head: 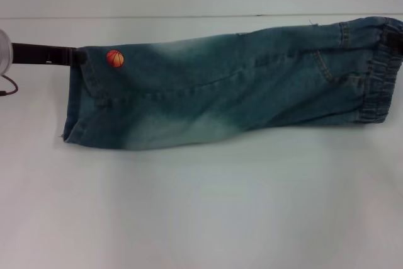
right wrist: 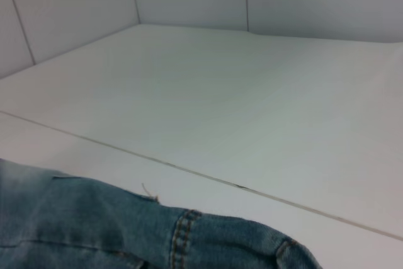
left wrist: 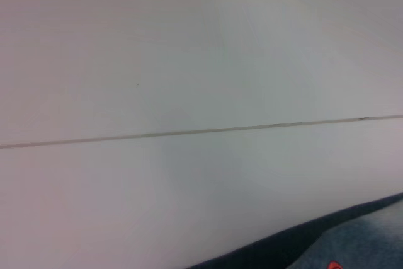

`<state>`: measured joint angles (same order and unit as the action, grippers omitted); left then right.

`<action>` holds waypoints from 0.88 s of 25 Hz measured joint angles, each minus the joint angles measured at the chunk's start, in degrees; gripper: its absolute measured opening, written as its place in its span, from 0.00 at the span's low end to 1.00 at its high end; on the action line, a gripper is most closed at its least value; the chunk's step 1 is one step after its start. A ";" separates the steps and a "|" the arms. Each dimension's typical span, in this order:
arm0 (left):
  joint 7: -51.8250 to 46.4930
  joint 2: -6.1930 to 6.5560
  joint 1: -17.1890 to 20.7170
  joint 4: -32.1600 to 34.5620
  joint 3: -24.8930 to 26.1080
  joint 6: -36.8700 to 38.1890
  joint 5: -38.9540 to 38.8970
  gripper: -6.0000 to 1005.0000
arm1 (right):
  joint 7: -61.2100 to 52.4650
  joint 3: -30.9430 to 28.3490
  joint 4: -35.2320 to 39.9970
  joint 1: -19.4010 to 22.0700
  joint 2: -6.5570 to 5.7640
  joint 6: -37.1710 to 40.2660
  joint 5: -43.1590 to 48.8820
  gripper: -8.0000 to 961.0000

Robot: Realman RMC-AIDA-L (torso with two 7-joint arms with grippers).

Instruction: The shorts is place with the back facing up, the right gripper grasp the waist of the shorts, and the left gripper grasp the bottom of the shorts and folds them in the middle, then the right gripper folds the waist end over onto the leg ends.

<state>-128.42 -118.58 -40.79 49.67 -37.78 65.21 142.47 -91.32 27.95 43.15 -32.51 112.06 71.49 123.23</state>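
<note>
Shorts: your shorts [head: 233, 86] hang folded lengthwise into a long strip over the white counter [head: 201, 206], nearer its far edge.
Leg ends: the leg ends [head: 79, 102] point to the counter's left edge, the basketball patch [head: 114, 58] beside them.
Waist: the waist of the shorts [head: 381, 70] sits at the right edge.
Left tool: your left tool [head: 77, 57] meets the hem's far corner; it is clamped.
Right tool: a dark bit of the right tool [head: 395, 42] shows at the waistband; state unclear.

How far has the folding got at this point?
Lengthwise fold looks done: the shorts hang as one narrow strip. The left end effector is at the leg ends; the right is barely visible at the waist. Left: folding waist onto leg ends.
</note>
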 joint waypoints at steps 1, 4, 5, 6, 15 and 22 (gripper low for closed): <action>0.07 -0.07 -0.10 -0.04 -0.52 -0.32 0.00 0.00 | 0.20 0.08 -0.02 -0.01 0.04 -0.23 -0.02 0.06; -0.10 -0.38 -0.16 -0.05 -2.32 -1.45 0.00 0.00 | 1.40 0.17 -0.38 -0.18 0.37 -0.54 -0.04 0.06; -0.15 -0.54 -0.21 -0.04 -2.63 -1.73 0.00 0.00 | 1.73 0.18 -0.61 -0.31 0.46 -0.57 -0.04 0.06; -0.18 -0.66 -0.26 -0.04 -2.82 -1.96 0.00 0.00 | 2.08 0.22 -0.99 -0.49 0.49 -0.63 -0.03 0.06; 0.31 -1.73 0.07 0.08 -6.54 -5.90 0.04 0.00 | 4.48 5.22 -5.88 -2.60 0.08 -6.10 0.21 0.09; 0.35 -2.19 0.74 0.52 -8.67 -6.96 1.38 0.20 | 2.72 10.70 -4.62 -2.95 0.66 -10.04 0.31 0.21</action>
<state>-128.07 -120.77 -40.05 50.18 -46.45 58.25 143.85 -88.60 38.65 38.54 -35.46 112.72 61.45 123.54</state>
